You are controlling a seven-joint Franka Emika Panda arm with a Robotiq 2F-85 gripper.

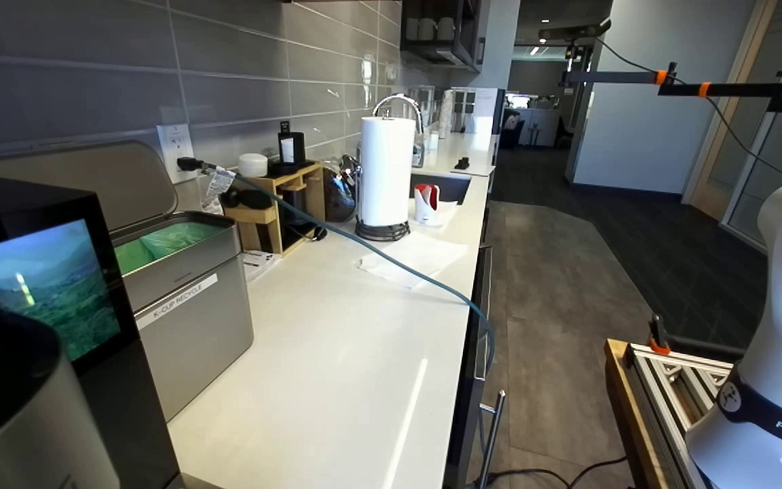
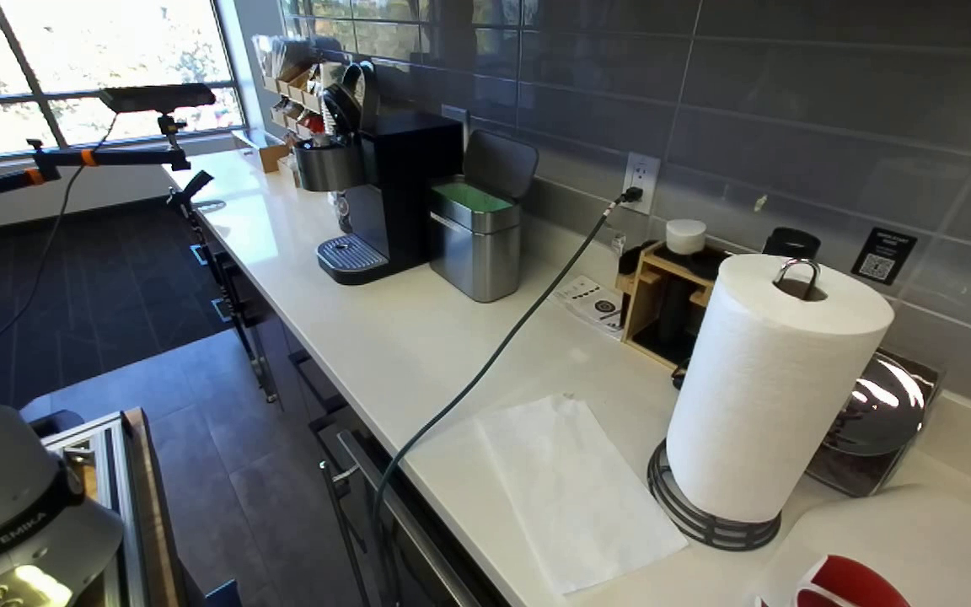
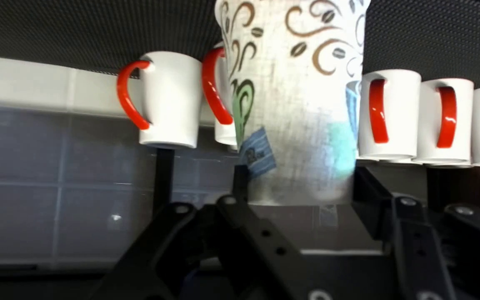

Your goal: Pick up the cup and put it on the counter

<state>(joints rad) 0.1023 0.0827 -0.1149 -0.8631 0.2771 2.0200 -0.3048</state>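
Pinching the cup (image 3: 302, 108) near its narrow end, the fingers (image 3: 371, 204) press on both sides of its wall, as the wrist view shows. The cup is in front of red-handled mugs (image 3: 173, 104), not on the desk (image 1: 337, 367), and neither exterior view shows it; whether it is upright or upside down I cannot tell.

Judging by the printed, tapered wall, I take it for a thin, light thing, perhaps paper: easy to carry, easy to dent, and a little springy under pressure. The soft sheen hints at a smooth surface, and the taper could let a weak grip slip off the narrow end. Holding there seems sound, since the base should brace the wall, while the flared rim would probably buckle first. A gentle, even squeeze ought to do. Whether anything is inside is hidden.

For putting it down, I would favour the stretch near the desk's front edge, on the bin (image 1: 204, 339) side of the cord (image 1: 432, 279). The cord runs over that edge and could easily topple so light a cup.
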